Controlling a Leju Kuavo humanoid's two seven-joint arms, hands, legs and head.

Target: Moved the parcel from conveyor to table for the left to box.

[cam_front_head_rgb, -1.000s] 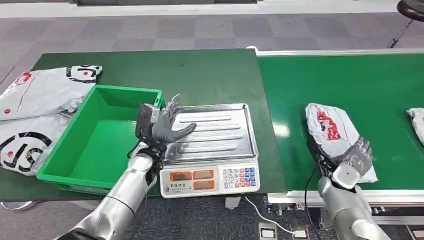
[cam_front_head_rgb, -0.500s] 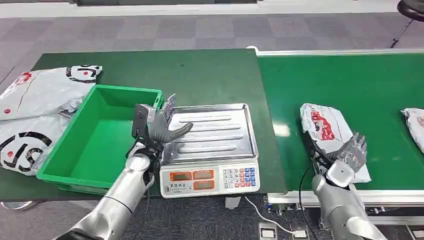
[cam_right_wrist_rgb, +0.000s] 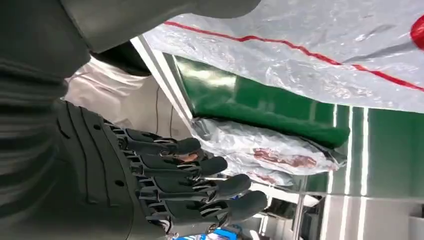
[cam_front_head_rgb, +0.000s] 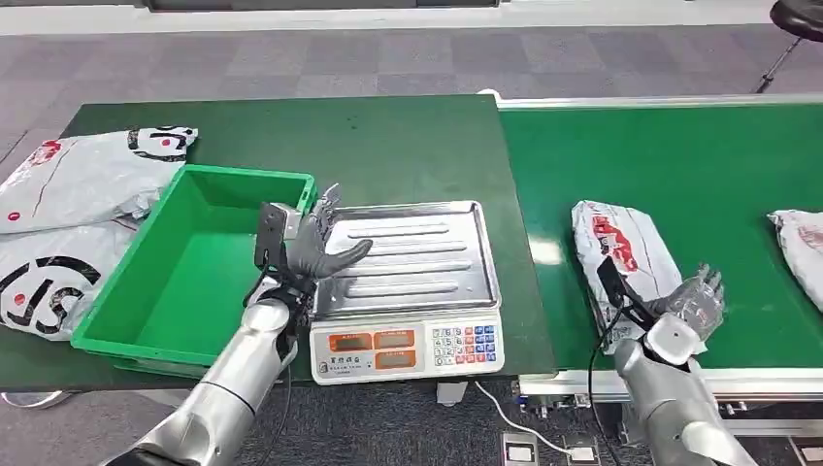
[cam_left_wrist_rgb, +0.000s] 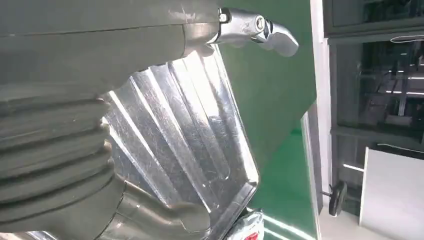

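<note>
right now the parcel [cam_front_head_rgb: 621, 254] is lying on the green conveyor [cam_front_head_rgb: 679, 155], near its front edge and just beside the dark surface [cam_front_head_rgb: 388, 146] that is carrying the scale [cam_front_head_rgb: 408, 291] and the green box [cam_front_head_rgb: 184, 267]. the right hand [cam_front_head_rgb: 687, 309] is sitting at the parcel's near corner with fingers spread and nothing in it, seemingly touching the wrapper's edge, though contact is hard to confirm; the right wrist view is showing the fingers [cam_right_wrist_rgb: 200, 182] apart beneath the crinkled plastic. the left hand [cam_front_head_rgb: 315, 245] is waiting, released and empty, fingers apart, over the rim of the scale's steel tray. the step in hand is looking like the grasp itself, so it is worth getting the fingers well under or around the bag's bulk rather than its loose film, which will probably slip or stretch. closing on the thicker middle, lifting before travelling sideways, and clearing the gap between conveyor and surface should be keeping the parcel from dragging. a second parcel [cam_front_head_rgb: 801, 243] is lying further along the conveyor, well apart.
</note>
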